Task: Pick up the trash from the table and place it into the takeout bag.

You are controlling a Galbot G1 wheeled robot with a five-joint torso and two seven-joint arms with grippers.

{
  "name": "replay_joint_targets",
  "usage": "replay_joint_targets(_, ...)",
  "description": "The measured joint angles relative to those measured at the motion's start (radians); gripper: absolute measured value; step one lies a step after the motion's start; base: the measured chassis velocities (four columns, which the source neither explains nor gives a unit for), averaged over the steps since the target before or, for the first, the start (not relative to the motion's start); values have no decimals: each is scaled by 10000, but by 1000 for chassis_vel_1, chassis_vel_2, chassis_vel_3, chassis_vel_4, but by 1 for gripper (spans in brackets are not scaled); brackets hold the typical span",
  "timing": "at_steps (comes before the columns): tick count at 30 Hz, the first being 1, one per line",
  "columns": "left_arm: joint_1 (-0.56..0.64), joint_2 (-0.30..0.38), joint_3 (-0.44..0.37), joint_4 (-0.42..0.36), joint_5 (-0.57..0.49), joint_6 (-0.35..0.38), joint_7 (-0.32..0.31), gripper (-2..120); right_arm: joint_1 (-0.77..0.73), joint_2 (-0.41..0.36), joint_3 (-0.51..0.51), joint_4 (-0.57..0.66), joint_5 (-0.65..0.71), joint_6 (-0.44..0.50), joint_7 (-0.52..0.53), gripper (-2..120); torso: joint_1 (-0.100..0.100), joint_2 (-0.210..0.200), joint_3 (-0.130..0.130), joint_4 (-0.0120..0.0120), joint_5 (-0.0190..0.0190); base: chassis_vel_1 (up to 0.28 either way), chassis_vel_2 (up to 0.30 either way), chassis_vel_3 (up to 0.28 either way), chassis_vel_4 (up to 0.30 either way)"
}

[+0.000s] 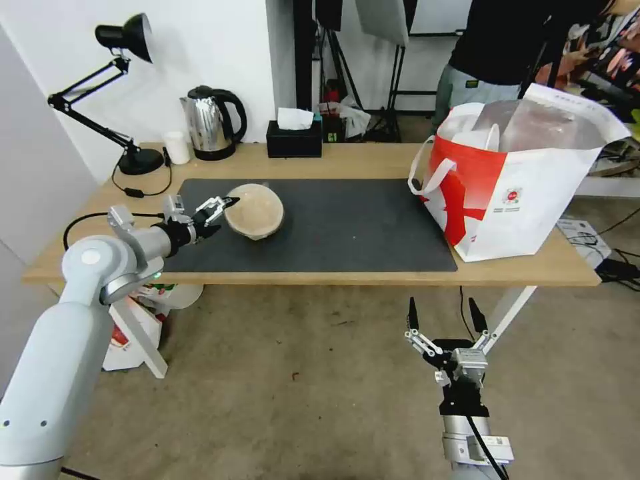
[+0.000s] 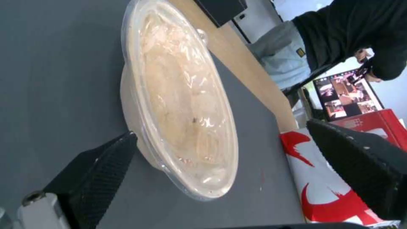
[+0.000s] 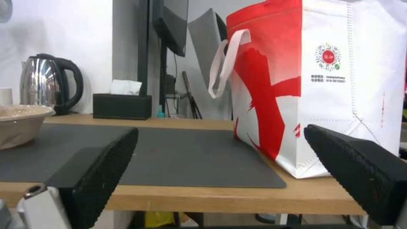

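The beige lidded round bowl [image 1: 255,211] is sitting upright on the dark grey mat [image 1: 347,227], towards the mat's left end, with its clear lid facing up; being round, it is showing no long axis. Through the lid [image 2: 182,95], pale beige contents are showing in the left wrist view, but what they are cannot be told.

The left gripper [image 1: 220,212] is reaching in from the left at the bowl's left rim. Its fingers are standing wide apart, one fingertip [image 2: 123,144] lying just beside the bowl's wall below the lid rim and the other well off on the far side, so nothing is being clamped.

The takeout bag [image 1: 513,180] is standing upright at the table's [image 1: 373,160] right end, partly on the mat's right edge, its mouth gaping upwards and its silver foil lining showing. Whitish shapes are lying inside, too unclear to name. A white loop handle [image 3: 224,60] is hanging down its left side.

Between bowl and bag the mat is lying bare. Along the table's back edge a desk lamp [image 1: 113,93], a small white cup [image 1: 177,147], a kettle [image 1: 212,122] and a black tissue box [image 1: 294,137] are standing.

The right gripper [image 1: 445,320] is hanging below the table's front edge, fingers spread wide and holding nothing.
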Motion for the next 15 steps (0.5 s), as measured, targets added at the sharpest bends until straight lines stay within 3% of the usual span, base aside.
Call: replay_joint_targets(15, -285, -83, 249, 423, 201, 0, 63, 100, 0, 0, 0, 0, 0, 0, 0, 100, 1, 0, 0, 0, 0, 0, 0, 0, 0)
